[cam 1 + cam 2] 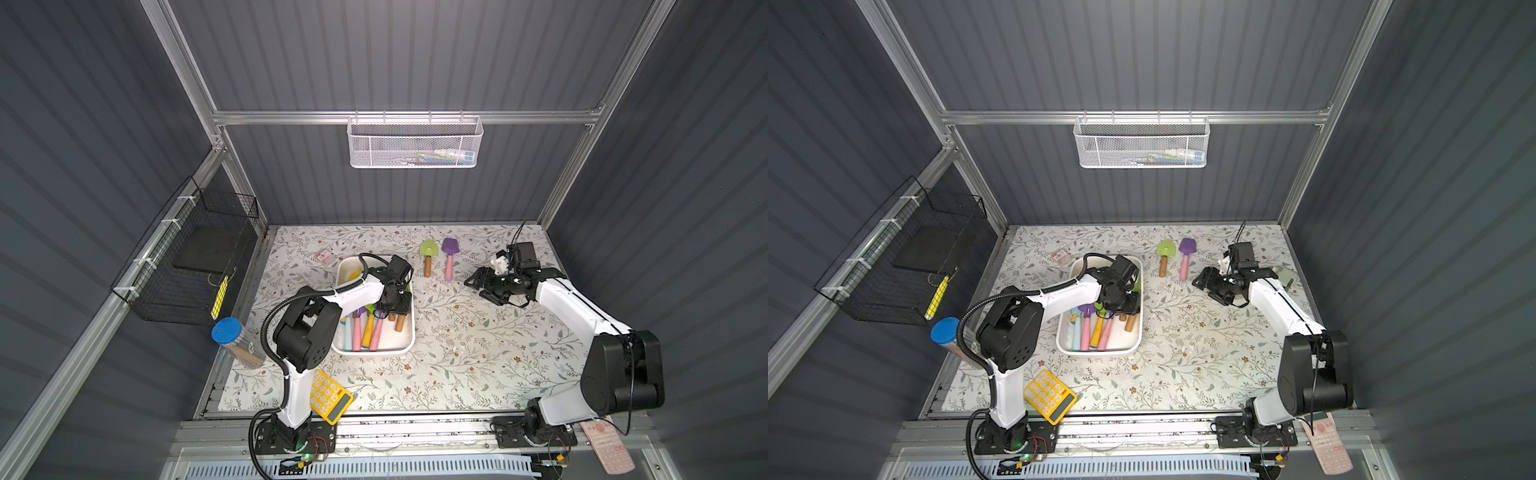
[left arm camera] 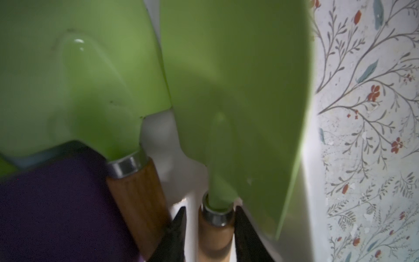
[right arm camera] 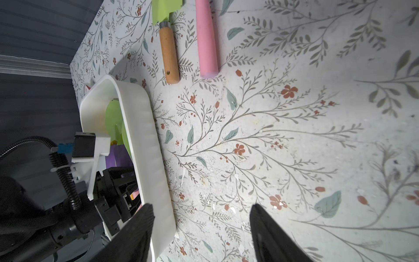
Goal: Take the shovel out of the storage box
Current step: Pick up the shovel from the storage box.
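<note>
— Flowered table [image 1: 457,353] first: what sits closest to its front edge?

— On the left half, a yellow calculator; behind it, a white storage box [image 1: 376,352], its length running front to back. The left gripper [image 2: 212,226] is down inside it, by the box's right long wall.

— And the shovel?

— The shovel [image 2: 229,136] with the green blade and wooden handle lies along that same wall. Its long axis follows the box's length: handle end toward the table's front edge, blade toward the far end and leaning up against the wall. So it runs straight ahead of the gripper, not across it.

— Does the gripper have it?

— The black fingers [image 2: 175,231] stand narrow, one on each side of the wood just below the metal collar. One looks to touch; beside the other a strip of white box floor shows. I judge it not yet clamped.

— Anything crowding it?

— A second green shovel [image 2: 79,90] lies just beside, its handle close to one finger, with a purple blade [image 2: 56,204] past that. A lift would probably have to go up along the wall.

— The other arm?

— The right gripper [image 3: 201,233] hangs wide apart and empty over bare table, well clear of the box. The left is plainly nearer.

— Farther back?

— Near the far edge, outside the box, a loose green shovel [image 1: 427,257] and a loose purple shovel [image 1: 449,254] lie side by side.
</note>
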